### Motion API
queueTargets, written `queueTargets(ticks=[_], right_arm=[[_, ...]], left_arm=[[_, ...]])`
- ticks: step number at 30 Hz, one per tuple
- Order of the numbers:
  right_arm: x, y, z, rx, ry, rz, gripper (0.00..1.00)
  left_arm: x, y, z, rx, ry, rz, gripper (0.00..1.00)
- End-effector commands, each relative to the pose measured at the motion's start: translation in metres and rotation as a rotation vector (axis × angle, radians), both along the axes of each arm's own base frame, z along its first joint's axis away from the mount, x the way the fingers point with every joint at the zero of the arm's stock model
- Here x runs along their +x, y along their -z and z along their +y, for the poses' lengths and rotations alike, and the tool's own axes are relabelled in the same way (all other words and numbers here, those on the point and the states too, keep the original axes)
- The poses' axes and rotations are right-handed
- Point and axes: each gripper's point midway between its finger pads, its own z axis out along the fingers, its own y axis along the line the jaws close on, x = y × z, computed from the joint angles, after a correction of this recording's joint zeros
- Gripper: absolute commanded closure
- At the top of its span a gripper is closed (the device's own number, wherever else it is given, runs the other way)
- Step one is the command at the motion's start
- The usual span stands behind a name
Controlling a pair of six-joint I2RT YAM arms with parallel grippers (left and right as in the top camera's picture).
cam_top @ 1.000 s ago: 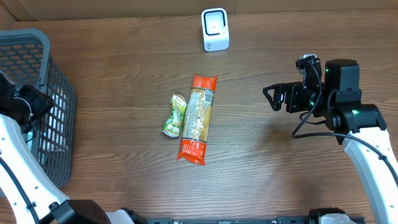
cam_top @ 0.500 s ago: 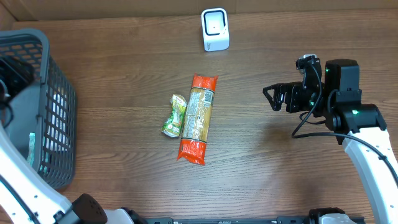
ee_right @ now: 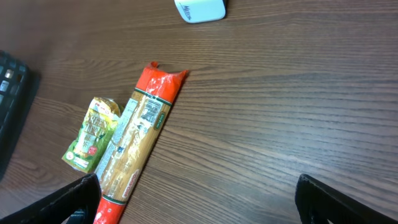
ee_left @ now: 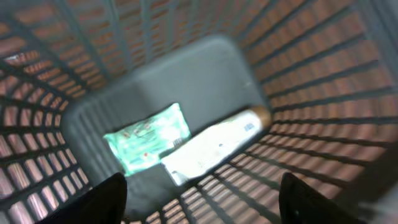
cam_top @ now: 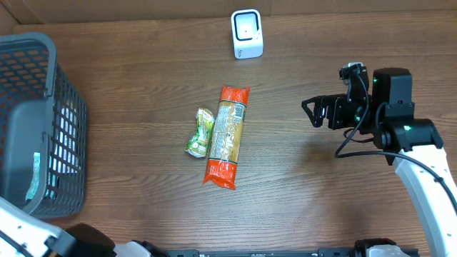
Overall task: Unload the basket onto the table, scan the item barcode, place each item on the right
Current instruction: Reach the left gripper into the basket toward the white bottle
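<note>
The white barcode scanner stands at the table's far edge, also in the right wrist view as the scanner. A long orange pasta packet lies mid-table with a small green packet just left of it. My right gripper hovers open to the right of them, holding nothing. My left gripper is open above the grey basket, where a green-and-white packet and a white item lie on the bottom.
The grey mesh basket fills the table's left side, and its edge shows in the right wrist view. Part of the left arm shows at the bottom left corner.
The left gripper has lifted away from over the basket and left the overhead view. Its jaws have spread wider. The right arm and the table items have not moved.
</note>
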Motion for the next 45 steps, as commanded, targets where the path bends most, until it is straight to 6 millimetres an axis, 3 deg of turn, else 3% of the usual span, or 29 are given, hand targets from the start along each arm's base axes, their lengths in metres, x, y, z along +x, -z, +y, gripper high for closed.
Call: queueTargets(ticks=[1,5,6,10,19,24,27,30,34,45], right_arm=[[0.006,-0.005,0.002,0.001,-0.007,-0.013,0.00],[0.008,0.001,0.003,0.000,-0.007,0.002,0.00],[0.008,0.001,0.003,0.000,-0.007,0.004,0.00],[0.008,0.001,0.003,0.000,-0.007,0.004,0.00],[0.006,0.002,0.002,0.000,-0.007,0.011,0.00],[0.007,0.002,0.002,0.000,-0.007,0.010,0.00],[0.006,0.002,0.002,0.000,-0.007,0.012,0.00],[0.007,0.002,0.002,0.000,-0.007,0.011,0.00],[0.007,0.002,0.002,0.000,-0.007,0.011,0.00],[0.007,0.001,0.003,0.001,-0.007,0.007,0.00]], left_arm=[[0.007,0.056,0.005,-0.031,0.112,0.102,0.30],[0.028,0.104,0.010,0.015,0.288,0.134,0.26],[0.040,0.128,0.009,0.034,0.402,0.138,0.23],[0.048,0.168,0.014,0.049,0.525,0.191,0.18],[0.089,0.214,0.016,0.089,0.772,0.121,0.13],[0.108,0.238,0.008,0.106,0.867,0.139,0.13],[0.121,0.263,-0.001,0.086,0.917,0.150,0.13],[0.132,0.272,-0.007,0.098,0.950,0.152,0.14],[0.143,0.270,-0.008,0.137,0.966,0.140,0.14],[0.145,0.268,-0.017,0.122,1.005,0.119,0.16]])
